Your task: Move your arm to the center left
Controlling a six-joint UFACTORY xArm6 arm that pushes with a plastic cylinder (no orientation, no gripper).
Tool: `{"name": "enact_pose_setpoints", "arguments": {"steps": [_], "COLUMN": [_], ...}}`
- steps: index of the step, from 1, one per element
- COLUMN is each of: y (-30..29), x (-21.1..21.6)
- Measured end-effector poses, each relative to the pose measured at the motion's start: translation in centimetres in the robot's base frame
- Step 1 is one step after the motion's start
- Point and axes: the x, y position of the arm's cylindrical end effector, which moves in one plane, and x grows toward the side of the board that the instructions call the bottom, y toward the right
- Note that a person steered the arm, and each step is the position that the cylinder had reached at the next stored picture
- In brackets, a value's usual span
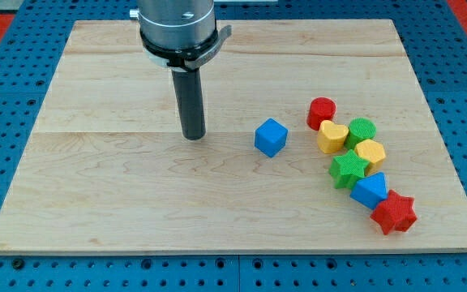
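My dark rod comes down from the view's top, and my tip (193, 136) rests on the wooden board (120, 203) a little left of centre. A blue cube (271, 137) sits alone about a hand's width to the right of my tip, not touching it. All other blocks lie farther right in a cluster.
The cluster at the view's right holds a red cylinder (322, 112), a yellow heart (332, 137), a green cylinder (362, 130), a yellow hexagon (370, 152), a green star (349, 169), a blue block (369, 191) and a red star (394, 213).
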Motion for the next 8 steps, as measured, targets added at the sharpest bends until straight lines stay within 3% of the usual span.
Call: {"name": "enact_pose_setpoints", "arguments": {"steps": [8], "y": [-5.7], "x": [0.0]}}
